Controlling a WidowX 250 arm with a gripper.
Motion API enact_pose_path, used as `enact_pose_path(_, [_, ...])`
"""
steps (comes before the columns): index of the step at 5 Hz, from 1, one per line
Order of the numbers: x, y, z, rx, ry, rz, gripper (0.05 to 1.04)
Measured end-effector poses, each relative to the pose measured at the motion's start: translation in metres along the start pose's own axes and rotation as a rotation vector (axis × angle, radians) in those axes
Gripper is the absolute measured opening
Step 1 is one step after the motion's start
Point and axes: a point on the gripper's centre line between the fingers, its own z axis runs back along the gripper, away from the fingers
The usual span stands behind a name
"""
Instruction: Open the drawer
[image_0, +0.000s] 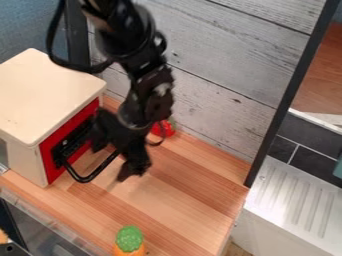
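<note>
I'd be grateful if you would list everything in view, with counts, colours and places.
Box: one, pale wood, left
Drawer front: one, red, on box
Handle: one, black, on drawer front
Toy: one, green and orange, bottom edge
Small object: one, red, behind gripper
Counter: one, brown wood, centre
Wall panels: several, whitish, behind counter
Post: one, black, right of panels
Ridged board: one, white, right
Tiles: several, dark, right
Arm: one, black, top
Gripper: one, black, by handle
</note>
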Motion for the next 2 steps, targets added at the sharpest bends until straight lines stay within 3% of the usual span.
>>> enact_pose_path(1, [-0.0016,0.0,-0.0251,0.003,0.047,-0.009,0.955])
enact_pose_path(2, [-0.003,-0.0009,-0.0332,-0.003,0.058,0.012,0.669])
